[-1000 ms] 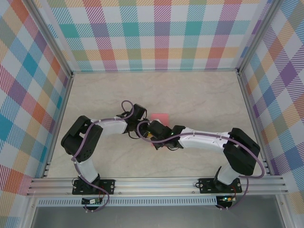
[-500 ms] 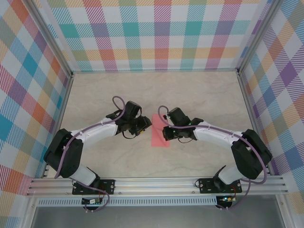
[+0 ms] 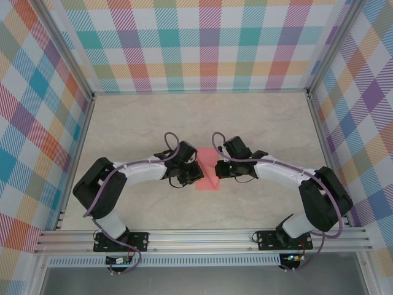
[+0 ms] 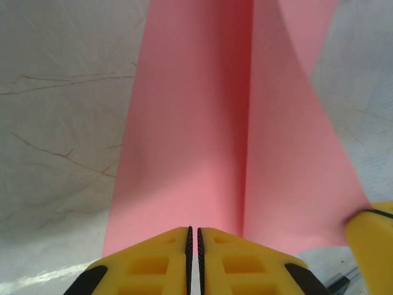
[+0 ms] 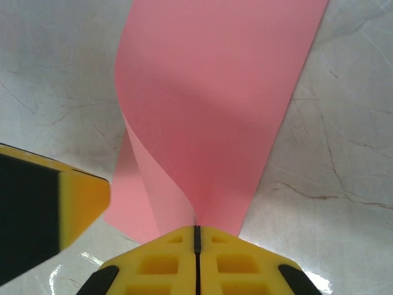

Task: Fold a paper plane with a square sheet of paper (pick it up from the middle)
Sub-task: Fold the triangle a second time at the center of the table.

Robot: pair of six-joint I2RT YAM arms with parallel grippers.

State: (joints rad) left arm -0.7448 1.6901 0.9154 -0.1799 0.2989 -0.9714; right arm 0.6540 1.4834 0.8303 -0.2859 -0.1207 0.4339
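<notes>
The salmon-pink square sheet of paper (image 3: 207,174) lies mid-table as a narrow folded strip between both grippers. My right gripper (image 3: 217,167) is shut on the paper's right edge; in the right wrist view the sheet (image 5: 215,104) curls up from the table into the closed tips (image 5: 197,228). My left gripper (image 3: 194,173) sits at the strip's left side, shut, with its tips (image 4: 194,230) over the near edge of the paper (image 4: 196,135). I see no paper between them. A raised crease runs down the sheet, and the part right of it lifts off the table.
The pale marble tabletop (image 3: 264,123) is bare around the paper. Plaid walls (image 3: 202,49) close the back and both sides. An aluminium rail (image 3: 202,236) runs along the front by the arm bases. The grippers' tips are a few centimetres apart.
The right gripper has moved away from the left one, to the right edge of the paper. The right one has taken hold of its edge and lifted it, so the sheet now curls up instead of lying flat.
</notes>
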